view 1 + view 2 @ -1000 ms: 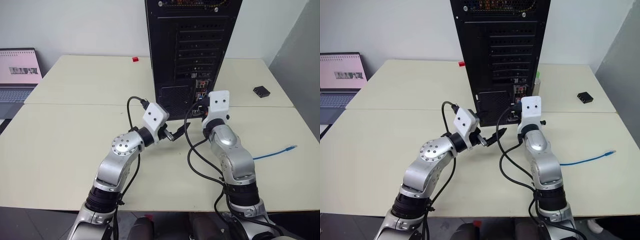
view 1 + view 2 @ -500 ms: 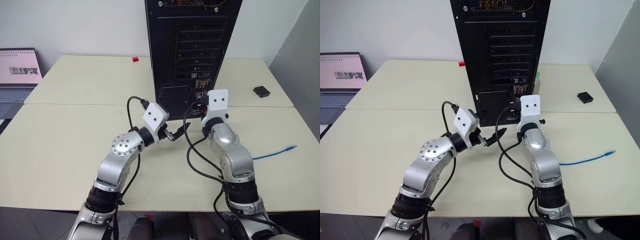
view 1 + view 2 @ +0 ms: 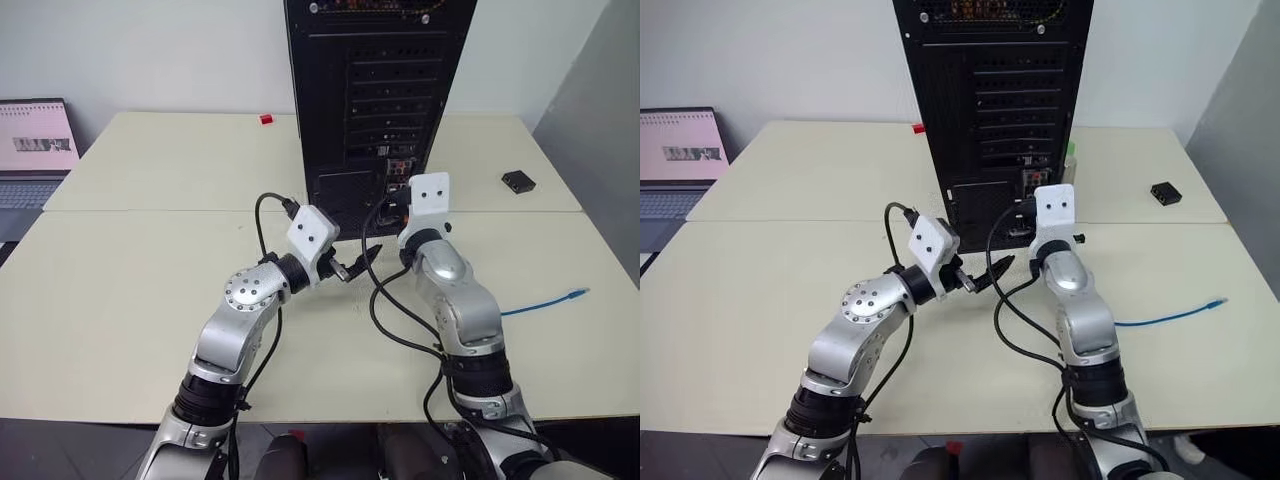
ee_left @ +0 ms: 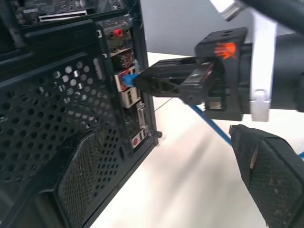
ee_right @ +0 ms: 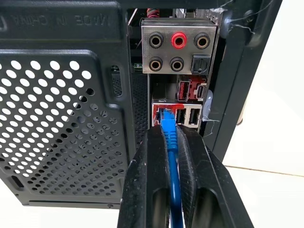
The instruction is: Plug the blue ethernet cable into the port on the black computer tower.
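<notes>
The black computer tower (image 3: 380, 90) stands upright at the middle of the far table, rear panel towards me. My right gripper (image 5: 167, 130) is shut on the blue ethernet cable (image 5: 170, 142), level and right against the rear connectors. The cable's plug tip sits in the mouth of the port (image 5: 163, 113), a red-framed socket under the audio jacks; I cannot tell how deep it sits. From the gripper the cable trails back across the table to its free end (image 3: 577, 294). My left gripper (image 3: 360, 262) hangs open and empty left of the right one, pointing at the tower.
A small black box (image 3: 517, 181) lies on the table right of the tower. A laptop (image 3: 35, 150) stands open at the far left edge. A small red object (image 3: 266, 119) sits left of the tower. Black robot cables (image 3: 385, 300) loop between the arms.
The camera has shifted a little. Only the right arm has visibly moved, slightly forward, and the right gripper still holds the plug at the port.
</notes>
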Robot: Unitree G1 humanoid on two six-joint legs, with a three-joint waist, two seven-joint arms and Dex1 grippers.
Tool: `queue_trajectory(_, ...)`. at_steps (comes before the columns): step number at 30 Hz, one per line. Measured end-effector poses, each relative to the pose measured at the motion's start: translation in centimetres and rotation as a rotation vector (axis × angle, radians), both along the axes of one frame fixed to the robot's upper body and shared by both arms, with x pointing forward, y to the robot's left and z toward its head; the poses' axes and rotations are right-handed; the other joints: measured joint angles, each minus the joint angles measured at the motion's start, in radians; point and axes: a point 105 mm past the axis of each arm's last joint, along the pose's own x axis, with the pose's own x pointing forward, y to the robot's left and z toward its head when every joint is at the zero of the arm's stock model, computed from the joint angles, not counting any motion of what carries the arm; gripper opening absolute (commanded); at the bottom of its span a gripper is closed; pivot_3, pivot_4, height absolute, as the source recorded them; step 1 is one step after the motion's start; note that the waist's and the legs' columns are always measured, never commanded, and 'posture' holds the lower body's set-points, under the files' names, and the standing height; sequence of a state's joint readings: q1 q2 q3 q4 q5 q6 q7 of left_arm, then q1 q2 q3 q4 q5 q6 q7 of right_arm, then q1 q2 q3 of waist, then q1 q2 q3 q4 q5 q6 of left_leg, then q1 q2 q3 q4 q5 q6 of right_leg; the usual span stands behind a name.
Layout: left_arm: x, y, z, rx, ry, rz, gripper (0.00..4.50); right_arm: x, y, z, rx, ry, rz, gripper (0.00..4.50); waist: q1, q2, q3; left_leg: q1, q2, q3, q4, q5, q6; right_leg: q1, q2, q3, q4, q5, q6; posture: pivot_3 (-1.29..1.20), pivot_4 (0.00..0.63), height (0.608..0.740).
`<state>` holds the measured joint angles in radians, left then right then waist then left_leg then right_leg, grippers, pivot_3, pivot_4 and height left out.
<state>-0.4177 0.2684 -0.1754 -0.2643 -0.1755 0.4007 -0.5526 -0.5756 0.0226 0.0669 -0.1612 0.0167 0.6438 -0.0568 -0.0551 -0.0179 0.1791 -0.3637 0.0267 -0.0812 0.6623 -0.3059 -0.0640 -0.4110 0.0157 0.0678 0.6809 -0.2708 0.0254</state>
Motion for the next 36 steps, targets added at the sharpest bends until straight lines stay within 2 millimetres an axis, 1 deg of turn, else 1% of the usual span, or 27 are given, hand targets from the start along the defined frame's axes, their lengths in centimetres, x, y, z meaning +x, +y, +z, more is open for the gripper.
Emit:
queue_trajectory(4,0.0,-0.2,-0.1,0.002,0.004,-0.005,4.45,0.1,0.1,0.0,0.000,0.001,0.008,0.00,-0.003,0.000,0.000,0.000,0.000,0.000,0.000,0.000,0.000,0.000,0.000,0.000,0.000,0.000,0.000,0.00,0.150,0.740)
queue_trajectory(9,1.0,-0.2,0.0,0.012,0.000,0.002,4.45,0.1,0.0,0.0,0.001,0.001,0.010,0.00,-0.003,0.000,0.000,0.000,0.000,0.000,0.000,0.000,0.000,0.000,0.000,0.000,0.000,0.000,0.000,0.00,0.150,0.740)
queue_trajectory(14,1.2,-0.2,0.2,0.015,-0.014,0.001,4.45,0.1,0.0,0.0,0.000,0.001,0.009,0.00,-0.004,0.000,0.000,0.000,0.000,0.000,0.000,0.000,0.000,0.000,0.000,0.001,0.000,0.000,0.000,0.00,0.150,0.740)
queue_trajectory(16,1.3,-0.1,0.1,0.016,-0.009,0.004,4.50,0.1,0.1,0.0,0.004,0.001,0.014,0.68,-0.004,0.000,0.000,0.000,0.000,0.001,0.000,0.000,0.000,0.000,0.000,0.001,0.000,0.000,0.000,0.00,0.150,0.740)
queue_trajectory(17,1.3,-0.1,0.1,0.016,-0.007,0.005,4.50,0.1,0.0,0.0,0.006,0.002,0.016,0.76,-0.004,0.000,0.000,0.000,0.000,0.001,0.000,0.000,0.000,0.000,0.000,0.001,0.000,0.000,0.000,0.00,0.150,0.740)
queue_trajectory(20,1.4,0.0,0.0,0.016,-0.004,0.008,4.50,0.1,-0.1,0.0,0.008,0.003,0.015,1.44,-0.001,0.000,0.000,0.000,0.000,0.000,0.000,0.000,0.000,0.000,0.000,0.000,0.000,0.000,0.000,0.00,0.150,0.740)
queue_trajectory(23,1.5,0.0,0.0,0.016,-0.003,0.010,4.50,0.1,-0.1,-0.1,0.002,0.003,0.025,1.93,-0.001,0.000,0.000,-0.001,0.000,0.000,-0.001,0.000,0.000,-0.001,0.000,0.000,-0.001,0.000,0.000,0.00,0.150,0.740)
queue_trajectory(29,1.5,0.2,0.1,0.011,-0.009,0.017,4.50,-0.1,-0.6,-0.3,-0.007,0.006,0.018,3.14,0.000,0.000,0.000,-0.001,0.000,0.000,-0.001,0.000,0.000,-0.001,-0.001,0.000,-0.001,0.000,0.000,0.00,0.150,0.740)
queue_trajectory(34,1.6,0.6,0.3,0.024,-0.025,0.022,4.50,-1.3,-1.4,-0.1,-0.014,-0.006,0.016,4.32,0.001,0.000,0.000,-0.001,0.000,0.000,-0.001,0.000,0.000,-0.001,-0.001,0.000,-0.001,0.000,0.000,0.00,0.150,0.740)
queue_trajectory(36,1.8,0.8,0.4,0.043,-0.034,0.032,4.50,-2.0,-1.9,0.0,-0.021,-0.008,0.012,4.32,0.002,0.000,0.000,-0.002,-0.001,0.000,-0.001,0.000,0.000,-0.001,-0.001,0.000,-0.001,0.000,0.000,0.00,0.150,0.740)
